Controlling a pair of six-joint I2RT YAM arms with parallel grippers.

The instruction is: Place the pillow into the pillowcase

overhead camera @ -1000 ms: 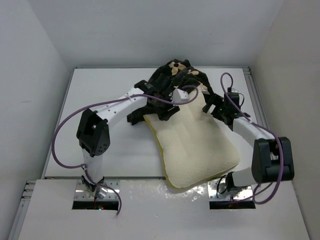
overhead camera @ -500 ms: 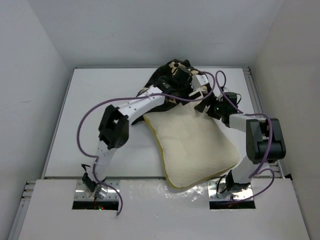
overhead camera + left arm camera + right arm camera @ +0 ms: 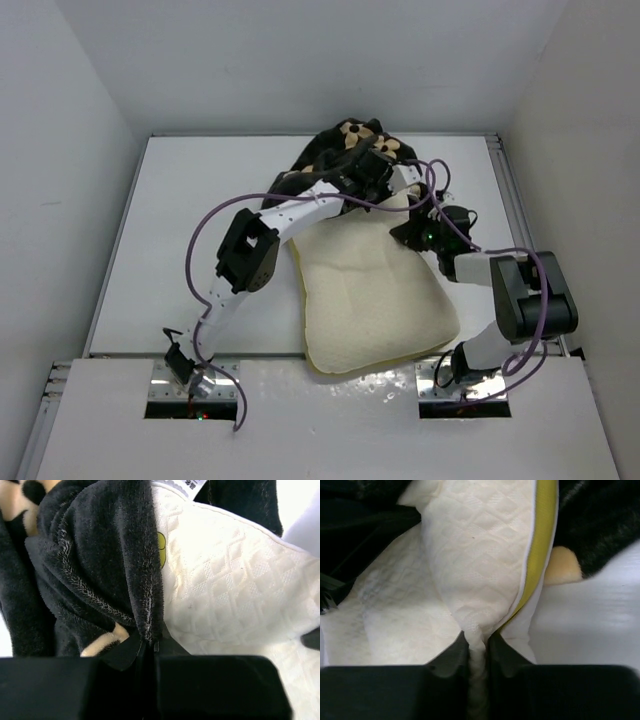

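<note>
The cream-yellow pillow (image 3: 375,290) lies on the table from the centre toward the near edge, its far end reaching the bunched black pillowcase (image 3: 340,150) with tan flowers. My left gripper (image 3: 362,178) is shut on a black fold of the pillowcase (image 3: 100,570) right beside the pillow's quilted face (image 3: 235,590). My right gripper (image 3: 412,222) is shut on a pinch of the pillow (image 3: 480,580) near its yellow piping, at the pillow's far right corner. A white tag (image 3: 187,486) and a small yellow logo (image 3: 161,542) show at the pillowcase's edge.
The white table (image 3: 190,230) is walled on three sides by white panels. A raised rail runs along the right edge (image 3: 510,190). Purple cables loop off both arms above the pillow.
Both grippers have closed: the left on the pillowcase, the right on the pillow. The left arm reached farther right and the pillow slid a little toward the left and near edge.
</note>
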